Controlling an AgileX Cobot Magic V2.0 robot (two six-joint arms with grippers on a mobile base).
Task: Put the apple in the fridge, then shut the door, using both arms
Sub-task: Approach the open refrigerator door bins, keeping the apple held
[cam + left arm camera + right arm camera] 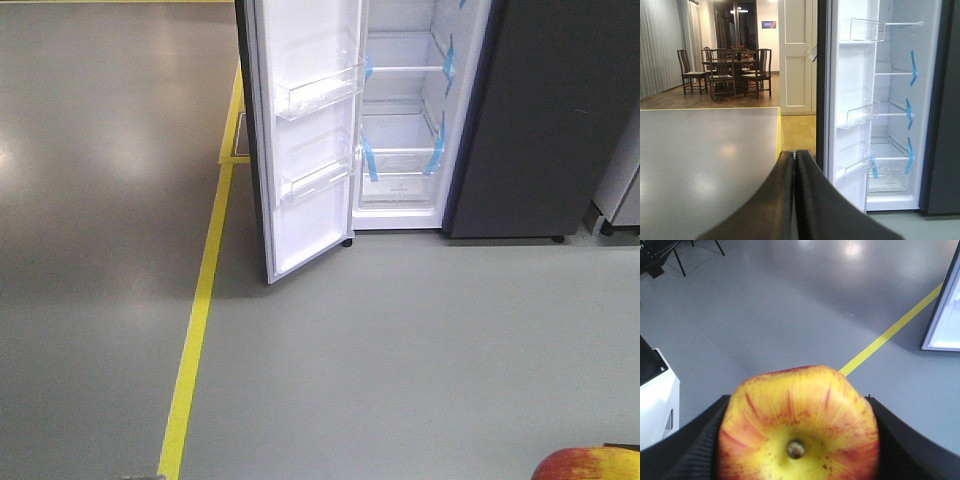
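The apple, yellow with red streaks and stem dimple facing the camera, sits between the black fingers of my right gripper, which is shut on it. In the front view only the apple's top shows, at the bottom right corner. The fridge stands ahead, white inside, with blue tape on its glass shelves. Its door is swung wide open to the left, its clear bins facing me. My left gripper is shut on nothing, pointing straight ahead past the left edge of the door.
A yellow floor line runs from the fridge's left toward me. A dark flat-sided block adjoins the fridge's right side, with a grey cabinet beyond. A dining table with chairs stands far behind. A white unit lies left of the right gripper.
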